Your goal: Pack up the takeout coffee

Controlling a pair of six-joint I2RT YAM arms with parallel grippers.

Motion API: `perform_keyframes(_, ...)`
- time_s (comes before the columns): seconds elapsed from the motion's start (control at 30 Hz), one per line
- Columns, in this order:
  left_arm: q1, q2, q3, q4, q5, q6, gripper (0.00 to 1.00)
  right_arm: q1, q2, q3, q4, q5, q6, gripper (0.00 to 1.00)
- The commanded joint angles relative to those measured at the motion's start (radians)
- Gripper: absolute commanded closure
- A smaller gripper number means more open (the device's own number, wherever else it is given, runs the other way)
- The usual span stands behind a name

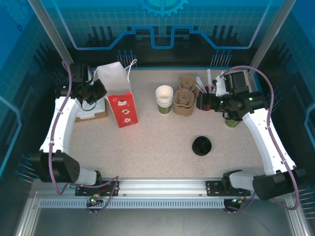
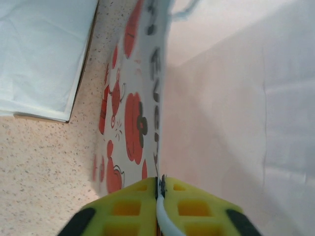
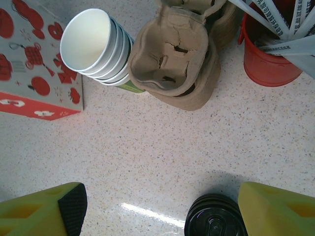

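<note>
my L gripper (image 2: 158, 189) pinching red-printed white paper bag (image 2: 128, 108) rim, desk (image 1: 157, 142) far-left, to hold mouth open | R gripper (image 3: 162, 206) spread, empty

A speckled beige table (image 1: 157, 152) carries everything. At back left a red-and-white paper bag (image 1: 123, 105) stands open, with a flat white pack (image 1: 91, 114) just beside it. Mid-back, a stack of cream paper cups (image 1: 164, 98) touches a stack of pulp cup carriers (image 1: 184, 101). Near these is a red tub (image 3: 268, 69) of wrapped sticks. A stack of black lids (image 1: 202, 146) sits alone toward the front. A yellow-green cup (image 1: 231, 122), mostly hidden, stands at right.
</note>
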Motion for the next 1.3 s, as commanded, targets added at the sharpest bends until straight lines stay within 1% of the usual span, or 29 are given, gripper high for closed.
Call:
perform_keyframes(0.0, -0.023, -0.057, 0.030, -0.026, -0.013, 0.053, 1.00, 0.013, 0.014, 0.036, 0.011, 0.001, 0.003, 0.18)
perform_keyframes(0.2, -0.061, -0.165, -0.007, -0.081, -0.038, 0.106, 1.00, 0.021, 0.036, 0.064, 0.004, 0.004, -0.008, 0.18)
perform_keyframes(0.33, -0.070, -0.271, -0.055, -0.128, -0.038, 0.135, 1.00, 0.061, 0.079, 0.080, -0.013, 0.016, -0.009, 0.23)
perform_keyframes(0.47, -0.082, -0.384, -0.107, -0.168, 0.007, 0.147, 1.00, 0.118, 0.152, 0.110, -0.038, 0.080, 0.029, 0.25)
perform_keyframes(0.57, -0.087, -0.449, -0.131, -0.182, 0.062, 0.126, 1.00, 0.150, 0.214, 0.136, -0.050, 0.137, 0.103, 0.27)
perform_keyframes(0.63, -0.096, -0.480, -0.146, -0.177, 0.098, 0.095, 1.00, 0.155, 0.253, 0.146, -0.047, 0.167, 0.159, 0.32)
perform_keyframes(0.7, -0.108, -0.499, -0.159, -0.170, 0.134, 0.072, 1.00, 0.166, 0.293, 0.155, -0.033, 0.194, 0.196, 0.34)
perform_keyframes(0.77, -0.123, -0.505, -0.162, -0.166, 0.160, 0.065, 1.00, 0.180, 0.335, 0.176, -0.035, 0.250, 0.220, 0.37)
perform_keyframes(0.9, -0.171, -0.510, -0.175, -0.160, 0.169, 0.045, 1.00, 0.188, 0.414, 0.207, -0.034, 0.328, 0.246, 0.37)
perform_keyframes(0.97, -0.197, -0.514, -0.189, -0.144, 0.166, 0.033, 1.00, 0.188, 0.439, 0.212, -0.012, 0.337, 0.248, 0.37)
perform_keyframes(1.13, -0.264, -0.509, -0.222, -0.121, 0.139, 0.008, 1.00, 0.174, 0.512, 0.242, 0.016, 0.308, 0.253, 0.37)
perform_keyframes(1.27, -0.321, -0.498, -0.244, -0.109, 0.108, 0.001, 1.00, 0.172, 0.564, 0.267, 0.031, 0.293, 0.242, 0.39)
